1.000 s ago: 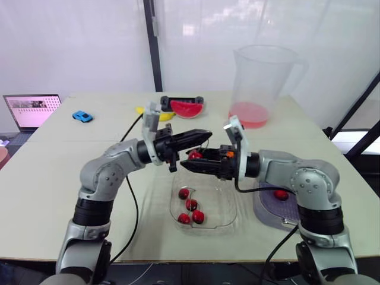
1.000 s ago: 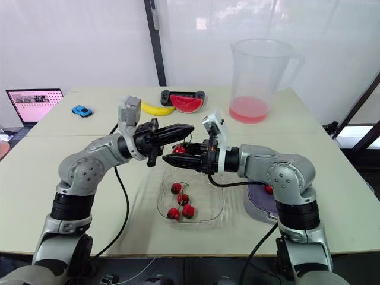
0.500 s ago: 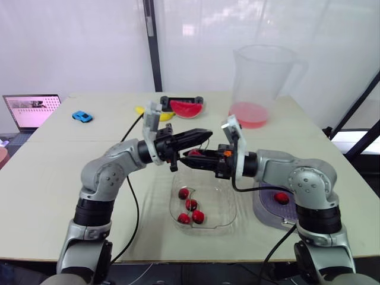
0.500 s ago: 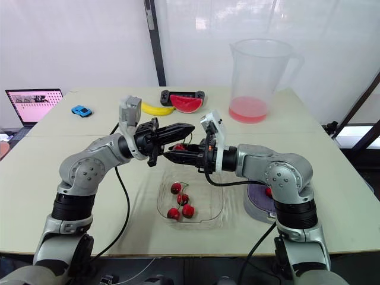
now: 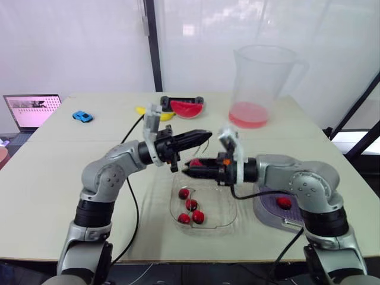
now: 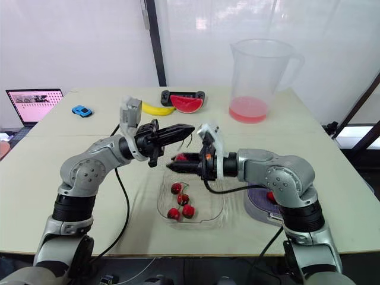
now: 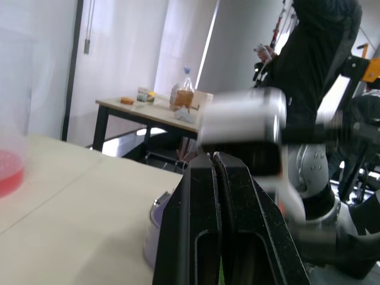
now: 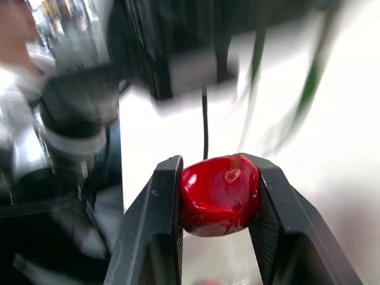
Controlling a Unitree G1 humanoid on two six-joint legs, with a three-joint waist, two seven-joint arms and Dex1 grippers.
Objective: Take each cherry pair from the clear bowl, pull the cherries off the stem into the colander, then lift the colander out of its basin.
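Clamping a cherry [image 8: 218, 195] in part-open jaws over the clear bowl [image 5: 228, 221], right gripper [image 5: 190, 171] opposes left gripper [image 5: 202, 135], pinched shut apparently on the stem [image 8: 313, 83], to separate them.

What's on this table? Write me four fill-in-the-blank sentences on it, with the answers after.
1. The right gripper grips a cherry coloured ____.
2. The clear bowl holds ____ cherries.
3. The purple colander holds ____ cherry.
4. The left gripper is ____ on the green stem.

Missing words: red; four; one; shut.
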